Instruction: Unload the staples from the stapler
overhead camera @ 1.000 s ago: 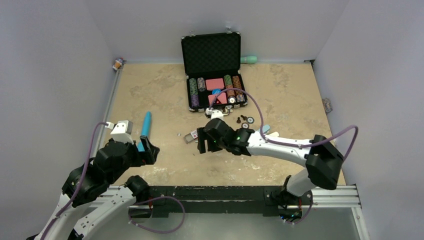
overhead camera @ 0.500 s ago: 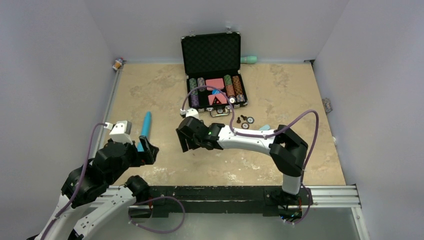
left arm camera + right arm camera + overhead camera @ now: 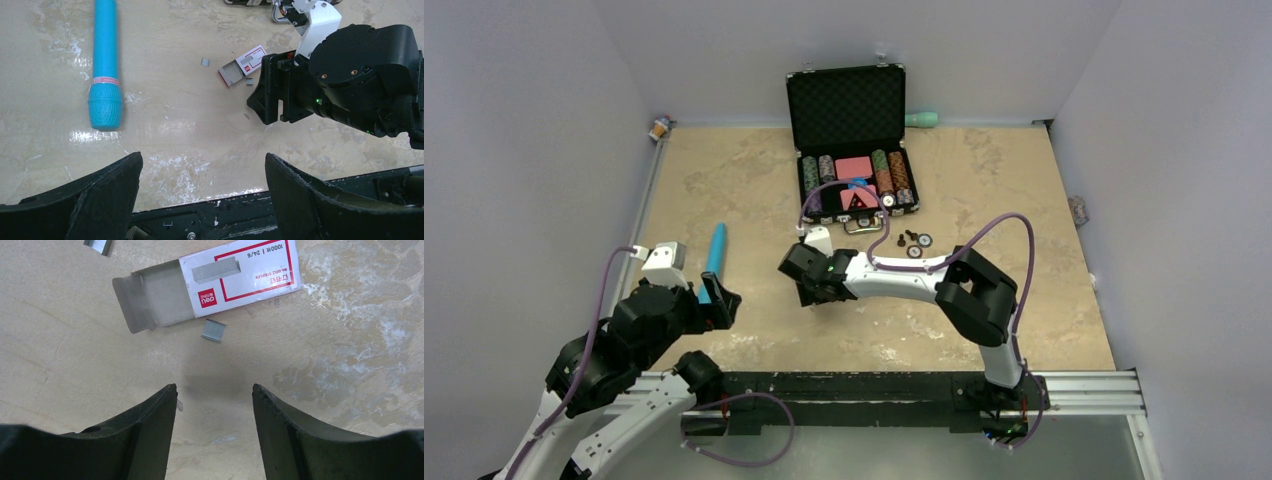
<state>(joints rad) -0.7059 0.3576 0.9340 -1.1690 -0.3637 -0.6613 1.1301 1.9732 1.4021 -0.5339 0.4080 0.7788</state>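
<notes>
I cannot pick out the stapler with certainty in any view. A white and red staple box (image 3: 240,275) lies open on the table, also in the left wrist view (image 3: 245,64). A short grey strip of staples (image 3: 213,330) lies just below it, and another strip (image 3: 98,244) sits at the frame's top edge. My right gripper (image 3: 214,387) hovers low over the table just short of the near strip, open, with nothing between its fingers; in the top view it (image 3: 809,292) is at table centre. My left gripper (image 3: 202,157) is wide open and empty near the front left.
A long blue rod with a pink band (image 3: 715,255) lies at the left, near my left gripper (image 3: 724,305). An open black case of poker chips (image 3: 854,185) stands at the back. Small dark discs (image 3: 914,240) lie before it. The black base rail (image 3: 874,385) runs along the front.
My right arm shifted a little near the staple box and lowered, its jaws narrowing somewhat. The left arm has not moved.
</notes>
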